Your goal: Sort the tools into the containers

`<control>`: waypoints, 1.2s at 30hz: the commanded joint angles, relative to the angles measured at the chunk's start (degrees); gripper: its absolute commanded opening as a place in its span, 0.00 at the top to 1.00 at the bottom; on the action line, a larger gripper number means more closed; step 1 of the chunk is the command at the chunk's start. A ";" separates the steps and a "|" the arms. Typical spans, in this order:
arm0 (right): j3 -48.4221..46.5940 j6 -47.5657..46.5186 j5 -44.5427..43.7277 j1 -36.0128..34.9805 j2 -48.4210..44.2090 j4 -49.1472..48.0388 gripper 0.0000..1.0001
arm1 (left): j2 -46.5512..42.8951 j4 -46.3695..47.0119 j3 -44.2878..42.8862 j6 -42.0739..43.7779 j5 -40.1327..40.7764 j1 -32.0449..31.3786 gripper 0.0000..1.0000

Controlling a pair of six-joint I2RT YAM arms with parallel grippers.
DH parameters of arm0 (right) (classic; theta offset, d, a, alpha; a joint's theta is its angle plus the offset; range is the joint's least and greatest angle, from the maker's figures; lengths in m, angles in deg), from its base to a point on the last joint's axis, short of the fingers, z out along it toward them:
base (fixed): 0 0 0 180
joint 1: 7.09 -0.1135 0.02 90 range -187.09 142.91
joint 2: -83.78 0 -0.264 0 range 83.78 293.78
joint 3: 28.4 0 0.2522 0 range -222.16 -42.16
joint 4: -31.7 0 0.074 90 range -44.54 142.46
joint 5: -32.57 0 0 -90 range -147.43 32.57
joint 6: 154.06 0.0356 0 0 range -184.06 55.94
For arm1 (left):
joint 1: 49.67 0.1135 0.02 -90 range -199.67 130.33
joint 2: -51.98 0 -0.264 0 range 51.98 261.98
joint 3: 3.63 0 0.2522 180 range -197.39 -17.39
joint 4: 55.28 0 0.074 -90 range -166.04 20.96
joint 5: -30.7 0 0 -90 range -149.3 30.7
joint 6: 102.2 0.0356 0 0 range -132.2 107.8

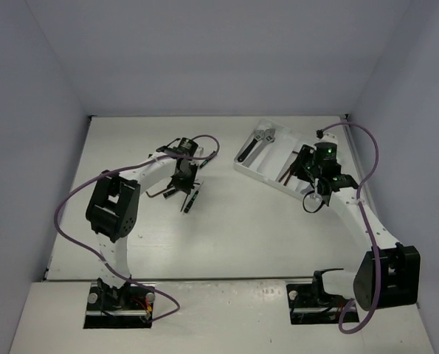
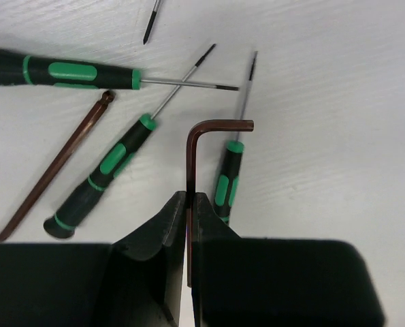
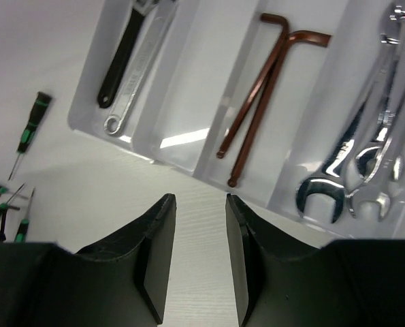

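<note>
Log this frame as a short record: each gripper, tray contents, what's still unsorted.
left gripper: shut on an L-shaped hex key
right gripper: open, empty, by the tray edge
tray contents: black-handled wrench; two hex keys; open-end wrenches; one compartment bare
unsorted: several screwdrivers, one loose hex key

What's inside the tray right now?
The tray holds a black-handled wrench beside a silver wrench, two hex keys in another slot, open-end wrenches in a third. From above, the right arm covers part of it.
</note>
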 commanded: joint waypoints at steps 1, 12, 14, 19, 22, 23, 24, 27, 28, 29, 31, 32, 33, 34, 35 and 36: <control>-3.23 -0.72 3.21 -6.93 -3.55 -5.57 0.67 | -11.77 0.62 -6.18 -6.76 -3.47 -0.07 1.00; -3.87 4.36 7.69 -19.95 -3.61 -17.38 0.60 | -20.08 17.81 -3.24 -27.58 -13.36 -0.76 1.00; -4.40 4.81 7.61 -21.69 -3.16 -18.48 0.57 | -20.47 20.39 -3.01 -30.18 -14.12 -1.53 1.00; -6.57 4.23 7.38 -25.99 -1.28 -20.38 0.56 | -20.64 23.42 -3.76 -33.11 -14.24 -3.32 1.00; -7.52 4.12 7.15 -27.54 -0.12 -20.75 0.56 | -20.48 24.23 -4.16 -34.18 -14.33 -3.98 1.00; -7.73 3.96 7.05 -27.91 0.20 -20.80 0.56 | -20.43 24.55 -4.21 -34.40 -14.27 -4.24 1.00; -7.89 3.91 6.99 -28.20 0.49 -20.83 0.56 | -20.40 24.73 -4.24 -34.56 -14.21 -4.50 1.00; -8.00 3.87 6.14 -28.88 1.31 -20.89 0.56 | -20.69 24.94 -4.18 -34.81 -13.98 -5.73 1.00; -7.98 3.82 6.00 -29.00 1.60 -20.89 0.56 | -20.83 25.02 -4.13 -34.90 -13.90 -5.96 1.00; -7.88 3.72 5.81 -29.14 1.89 -20.85 0.56 | -20.98 25.07 -4.08 -34.95 -13.76 -6.11 1.00; -7.72 3.52 5.09 -29.49 2.19 -20.83 0.56 | -21.46 25.09 -3.93 -34.96 -13.67 -6.37 1.00; -7.57 3.52 4.67 -29.53 2.36 -20.83 0.56 | -21.65 25.09 -3.84 -34.96 -13.63 -6.44 1.00; -7.49 3.51 4.33 -29.54 2.50 -20.83 0.56 | -21.73 25.09 -3.72 -34.95 -13.62 -6.50 1.00; -7.38 3.45 4.16 -29.59 2.55 -20.83 0.56 | -21.84 25.09 -3.71 -34.90 -13.57 -6.50 1.00; -7.28 3.41 3.99 -29.67 2.65 -20.83 0.57 | -21.99 25.09 -3.69 -34.92 -13.57 -6.55 1.00; -7.19 3.36 3.82 -29.75 2.78 -20.83 0.58 | -22.16 25.09 -3.65 -35.00 -13.61 -6.64 1.00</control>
